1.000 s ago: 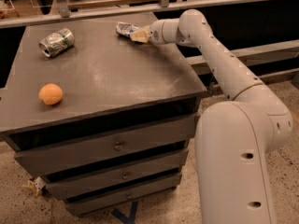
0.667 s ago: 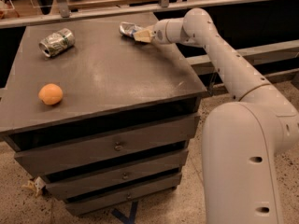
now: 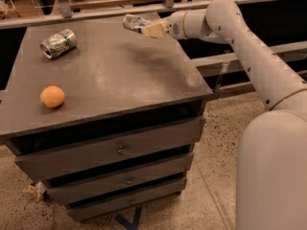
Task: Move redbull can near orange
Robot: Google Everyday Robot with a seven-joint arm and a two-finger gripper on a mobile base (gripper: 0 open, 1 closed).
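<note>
Reaching in from the lower right of the frame, the arm (image 3: 249, 47) has its hand (image 3: 147, 29) clamped on the redbull can (image 3: 131, 22), which is held on its side at the top centre, over the far edge of the surface (image 3: 120, 80). The orange (image 3: 52, 96) sits at the left, well apart from it. A fatter silver can (image 3: 58, 43) lies on its side in the upper left.

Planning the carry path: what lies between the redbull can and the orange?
Only bare cabinet top, in the camera view. The gripper holds the redbull can at the back edge.
</note>
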